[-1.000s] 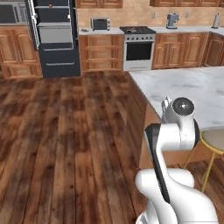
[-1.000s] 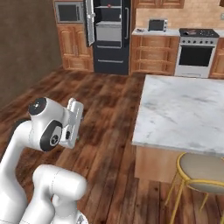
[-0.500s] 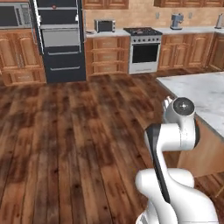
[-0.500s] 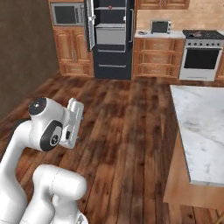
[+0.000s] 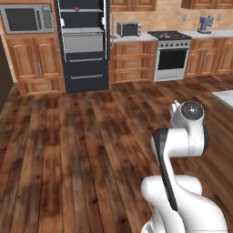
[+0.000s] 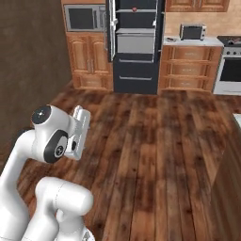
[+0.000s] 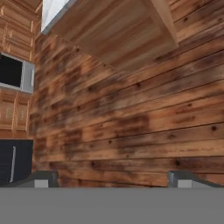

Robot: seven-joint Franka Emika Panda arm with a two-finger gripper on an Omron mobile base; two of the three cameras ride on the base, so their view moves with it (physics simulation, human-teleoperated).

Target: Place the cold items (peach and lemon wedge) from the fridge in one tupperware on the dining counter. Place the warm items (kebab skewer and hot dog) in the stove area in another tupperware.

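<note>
The open black fridge [image 5: 84,43] stands against the far wall of the kitchen, its doors swung aside and its shelves and grey drawers on show; a small red item [image 5: 76,8] sits on the top shelf, too small to identify, and it also shows in the right base view [image 6: 134,9]. Beside the fridge, a toaster oven [image 5: 128,28] rests on the white counter [image 5: 132,38], next to the steel stove [image 5: 171,52] with its black oven door, the stove area named in the task. On the fridge's other side a microwave [image 5: 26,18] is built into wooden cabinets [image 5: 34,68]. A corner of the marble-topped dining counter [image 5: 225,98] shows at the right edge of the left base view. Dark plank flooring [image 5: 77,145] lies between these and the white arm [image 5: 182,150], folded close over its base. In the hand view the gripper [image 7: 113,179] points across the floor, its two dark fingertips [image 7: 43,178] spread wide apart with nothing between them.
</note>
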